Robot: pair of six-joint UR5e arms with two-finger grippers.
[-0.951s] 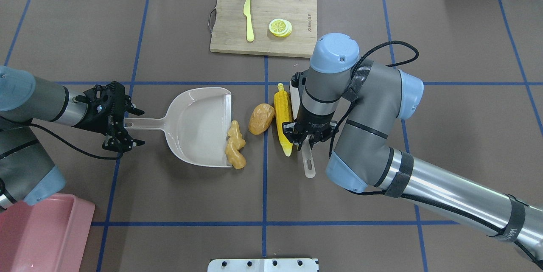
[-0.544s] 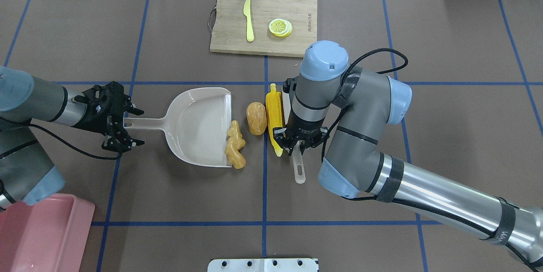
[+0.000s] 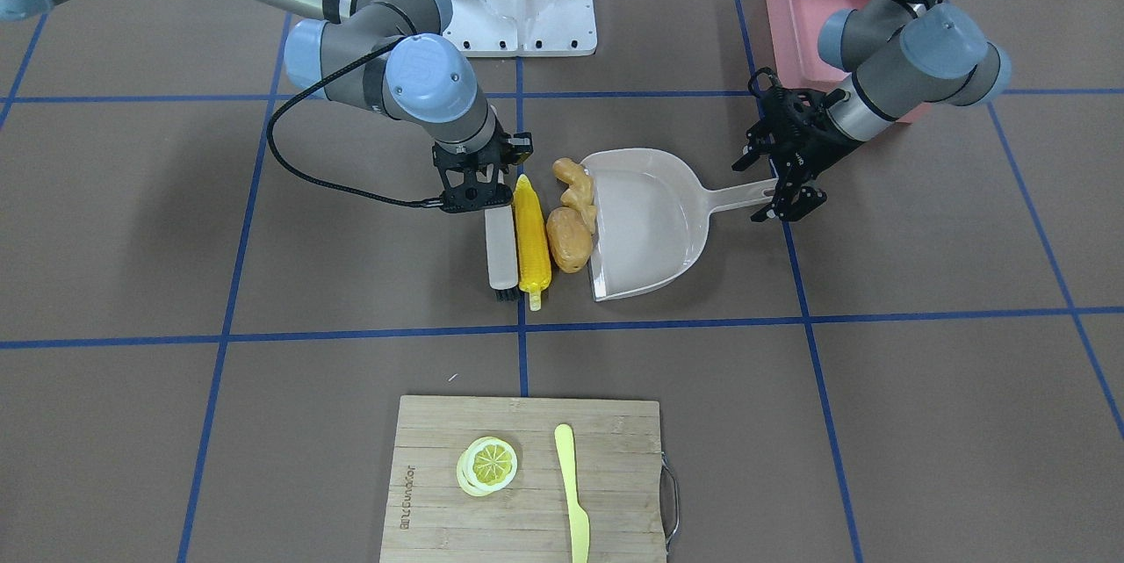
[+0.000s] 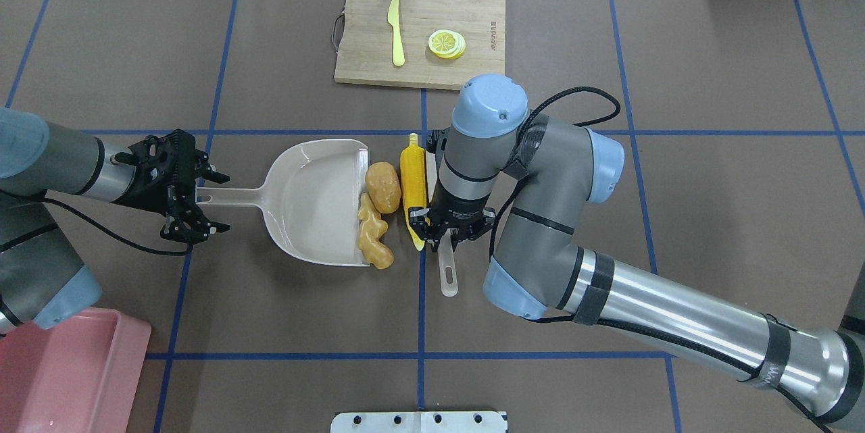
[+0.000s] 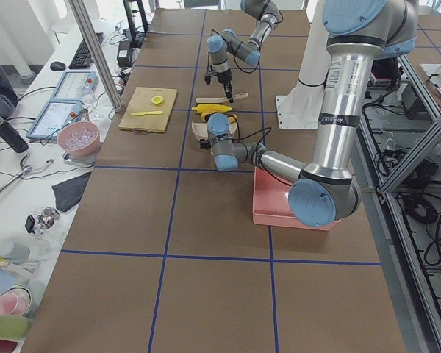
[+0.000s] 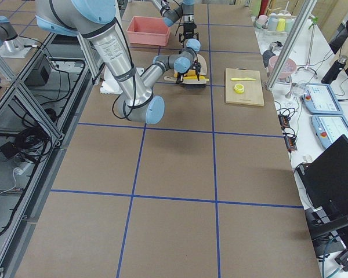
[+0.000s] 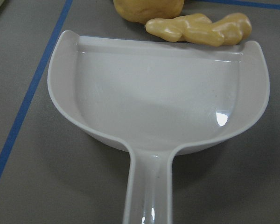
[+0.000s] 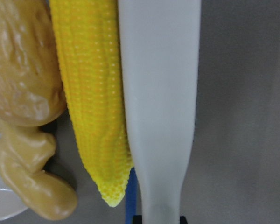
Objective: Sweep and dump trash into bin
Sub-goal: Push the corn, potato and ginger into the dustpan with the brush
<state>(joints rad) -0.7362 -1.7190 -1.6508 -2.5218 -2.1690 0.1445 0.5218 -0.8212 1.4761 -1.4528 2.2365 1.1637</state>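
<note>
Pink bin (image 4: pixel 64 372): near left corner of the tabletop (image 4: pixel 676 250), well apart from the working group. Left tool (image 4: pixel 192 193): closed on the handle of the beige dustpan (image 4: pixel 314 200), pan lying flat with its open edge facing right. Trash, all at that edge: ginger root (image 4: pixel 375 240) touching the lip, potato (image 4: pixel 383 186) just beyond it and against the lip, corn cob (image 4: pixel 413 190) lying parallel on the potato's right. Right tool (image 4: pixel 446 234): clamped on the handle of a white brush (image 3: pixel 500 251), whose long side presses along the cob. Step in hand, as judged: sweeping. Advice: keep the brush low and parallel to the lip, push leftward evenly so the cob cannot roll or skew, and hold the pan firmly. Far centre: cutting board (image 4: pixel 419 34) with knife (image 4: pixel 396 31) and lemon slice (image 4: pixel 446 43), not trash.
</note>
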